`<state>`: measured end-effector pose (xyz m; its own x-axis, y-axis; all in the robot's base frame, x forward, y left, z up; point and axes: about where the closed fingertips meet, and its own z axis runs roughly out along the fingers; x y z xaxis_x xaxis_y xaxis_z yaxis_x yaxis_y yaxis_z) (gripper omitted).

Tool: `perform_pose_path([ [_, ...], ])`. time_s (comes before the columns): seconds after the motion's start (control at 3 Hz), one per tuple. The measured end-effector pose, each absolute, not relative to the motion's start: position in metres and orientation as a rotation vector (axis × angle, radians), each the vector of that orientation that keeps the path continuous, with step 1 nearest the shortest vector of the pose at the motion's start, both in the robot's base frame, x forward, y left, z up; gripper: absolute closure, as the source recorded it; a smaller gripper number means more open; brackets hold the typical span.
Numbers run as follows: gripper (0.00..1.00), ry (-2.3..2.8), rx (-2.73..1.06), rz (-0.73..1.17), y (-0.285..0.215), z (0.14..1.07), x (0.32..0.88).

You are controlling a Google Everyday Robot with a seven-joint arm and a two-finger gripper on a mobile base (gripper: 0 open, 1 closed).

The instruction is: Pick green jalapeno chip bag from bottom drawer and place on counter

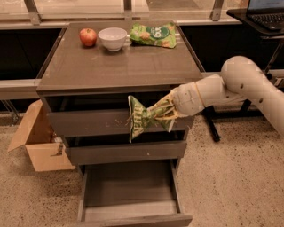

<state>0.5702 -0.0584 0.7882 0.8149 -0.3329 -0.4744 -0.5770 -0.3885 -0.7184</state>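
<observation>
The green jalapeno chip bag [137,117] is a small crinkled dull-green bag. It hangs in the air in front of the top drawer's scratched front. My gripper [156,114] is shut on the bag's right side, reaching in from the right on a white arm [230,86]. The bottom drawer [128,195] is pulled open below and shows nothing inside. The counter [120,66] lies just above the bag's height.
On the counter's far edge stand a red apple [88,37], a white bowl [112,38] and a brighter green bag [153,35]. An open cardboard box [37,139] sits on the floor to the left. A dark stand with a laptop [264,13] is at the right.
</observation>
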Motion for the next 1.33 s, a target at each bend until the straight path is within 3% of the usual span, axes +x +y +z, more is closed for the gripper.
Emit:
perform_pose_path([
  [1.0,1.0,0.647,-2.072,0.185,-0.063,0.845,0.605],
  [1.33,1.0,0.687,-1.989,0.064,-0.083,0.885,0.637],
])
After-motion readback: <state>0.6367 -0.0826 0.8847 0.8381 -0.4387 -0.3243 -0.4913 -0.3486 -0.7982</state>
